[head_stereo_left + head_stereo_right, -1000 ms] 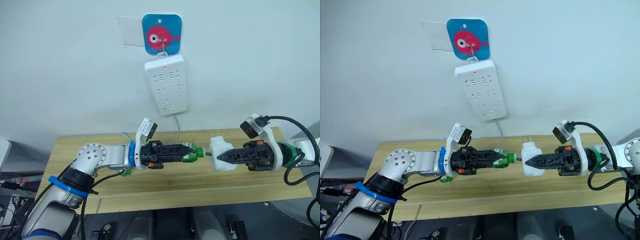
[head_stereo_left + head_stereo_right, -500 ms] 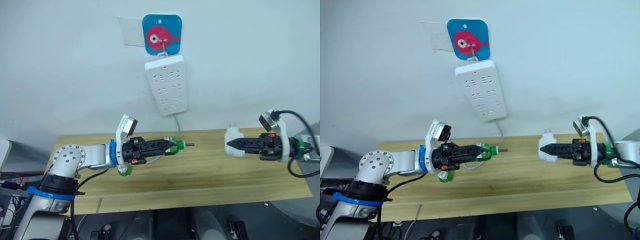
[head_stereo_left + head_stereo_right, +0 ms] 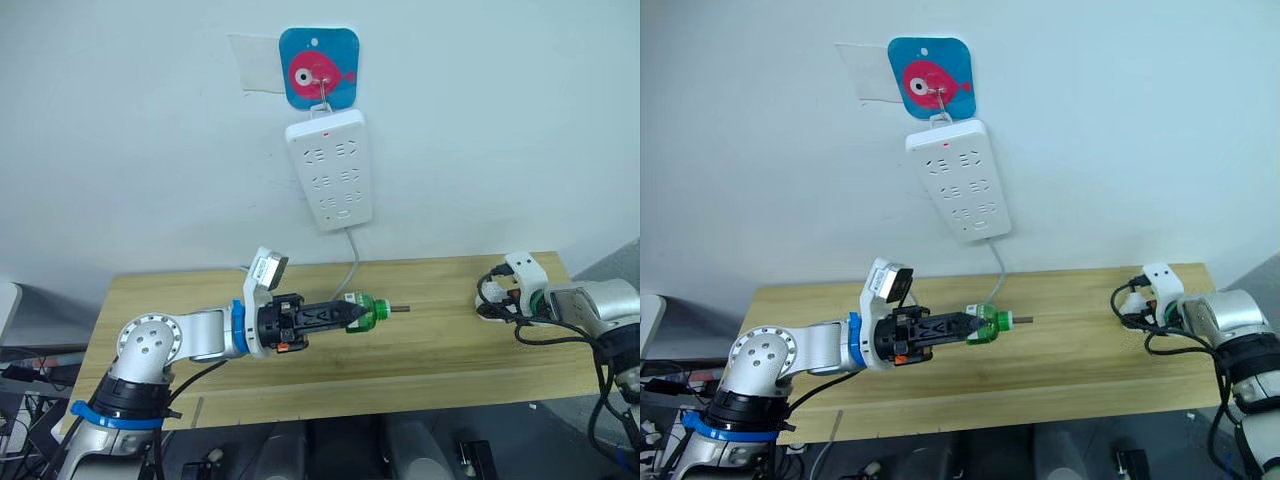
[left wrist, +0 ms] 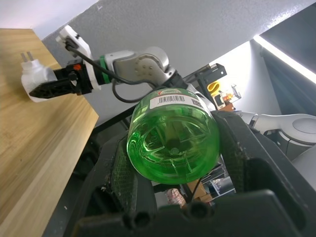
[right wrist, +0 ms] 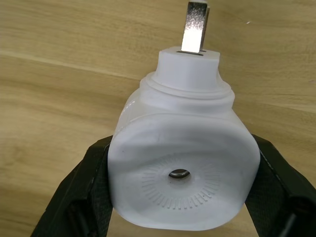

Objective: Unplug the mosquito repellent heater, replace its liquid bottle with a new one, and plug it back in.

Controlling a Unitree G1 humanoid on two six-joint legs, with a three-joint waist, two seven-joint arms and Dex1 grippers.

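My left gripper (image 3: 352,312) is shut on the liquid bottle (image 3: 371,309), a small green bottle held level above the table's middle. Its bare dark wick (image 3: 400,309) points toward the right arm. The left wrist view shows the bottle's green base (image 4: 173,140) squeezed between the black fingers (image 4: 232,158). At the table's right end, my right gripper (image 5: 182,143) is shut on the white mosquito repellent heater (image 5: 182,168). Its metal prongs (image 5: 195,24) point over the wood. The heater (image 4: 34,76) also appears in the left wrist view. The new one is out of view.
A white power strip (image 3: 330,170) hangs on the wall from a blue fish hook (image 3: 320,68), with a red light on. Its cable (image 3: 352,262) drops to the wooden table (image 3: 430,360). The table's right edge is beside the right arm.
The bottle has come out of the heater. My right gripper carried the heater away to the table's right end, and my left gripper still holds the bottle near the middle.
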